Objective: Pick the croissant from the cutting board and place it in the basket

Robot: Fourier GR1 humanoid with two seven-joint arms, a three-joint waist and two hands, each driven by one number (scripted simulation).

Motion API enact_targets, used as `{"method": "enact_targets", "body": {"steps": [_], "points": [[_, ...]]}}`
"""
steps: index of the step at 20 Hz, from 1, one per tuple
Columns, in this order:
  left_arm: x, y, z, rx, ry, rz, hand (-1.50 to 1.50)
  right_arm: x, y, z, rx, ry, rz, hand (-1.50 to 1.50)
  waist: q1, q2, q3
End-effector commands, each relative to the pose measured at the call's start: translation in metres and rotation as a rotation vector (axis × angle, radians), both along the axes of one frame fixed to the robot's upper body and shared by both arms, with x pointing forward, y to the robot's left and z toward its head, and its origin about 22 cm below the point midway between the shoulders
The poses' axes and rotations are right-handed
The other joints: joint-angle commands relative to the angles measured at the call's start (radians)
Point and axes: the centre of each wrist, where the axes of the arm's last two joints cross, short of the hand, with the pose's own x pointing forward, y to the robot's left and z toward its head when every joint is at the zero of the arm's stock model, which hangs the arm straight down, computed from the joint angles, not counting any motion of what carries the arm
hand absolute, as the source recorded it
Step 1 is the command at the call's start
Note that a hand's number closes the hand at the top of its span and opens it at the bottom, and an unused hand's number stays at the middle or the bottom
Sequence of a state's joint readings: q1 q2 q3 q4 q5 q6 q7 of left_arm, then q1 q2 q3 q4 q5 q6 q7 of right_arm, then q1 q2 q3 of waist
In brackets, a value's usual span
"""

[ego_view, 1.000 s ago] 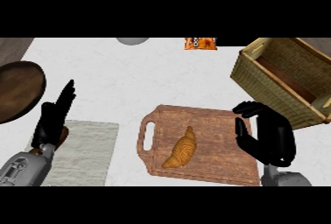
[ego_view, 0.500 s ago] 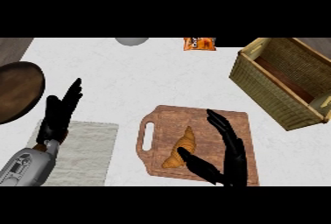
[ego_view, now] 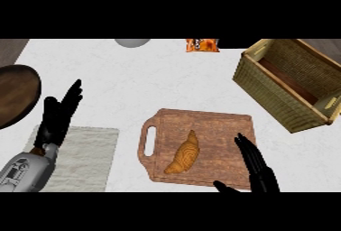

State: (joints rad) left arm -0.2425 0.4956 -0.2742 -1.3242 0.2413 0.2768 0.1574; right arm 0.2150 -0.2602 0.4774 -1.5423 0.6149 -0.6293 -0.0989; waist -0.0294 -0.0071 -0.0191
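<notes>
Croissant (ego_view: 184,154) lies on your cutting board (ego_view: 213,131) at lower centre, untouched, right hand (ego_view: 256,169) fingers straight over board's right edge, palm cut off below, left hand (ego_view: 58,117) fingers straight at left, basket (ego_view: 266,83) upper right, partly cropped.

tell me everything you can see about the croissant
The croissant is a golden-brown, crescent-shaped pastry with faint ridges across its back, narrow at both ends. It lies flat on the wooden cutting board, near the board's middle, its length running from upper right down to lower left. Only the board touches it. The right hand, fingers straight, is over the board's right part, apart from the croissant. It is not in the basket, which stands up and to the right.
</notes>
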Motion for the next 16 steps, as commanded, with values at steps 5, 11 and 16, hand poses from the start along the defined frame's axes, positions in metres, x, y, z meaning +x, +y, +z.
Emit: {"method": "enact_targets", "body": {"steps": [5, 11, 16], "points": [[0.001, 0.002, 0.0, -0.008, 0.011, -0.012, 0.0, -0.025, 0.02, 0.049, -0.144, 0.33, 0.105, -1.5, 0.014, 0.003, 0.004], [0.0, -0.006, 0.001, -0.011, -0.018, -0.01, 0.0, -0.038, 0.055, 0.137, -0.159, 0.378, 0.04, -1.5, 0.022, 0.002, 0.012], [-0.002, -0.013, -0.007, -0.02, 0.01, -0.038, 0.0, -0.039, 0.079, 0.188, -0.162, 0.357, -0.048, -1.5, 0.028, 0.006, 0.017]]}}
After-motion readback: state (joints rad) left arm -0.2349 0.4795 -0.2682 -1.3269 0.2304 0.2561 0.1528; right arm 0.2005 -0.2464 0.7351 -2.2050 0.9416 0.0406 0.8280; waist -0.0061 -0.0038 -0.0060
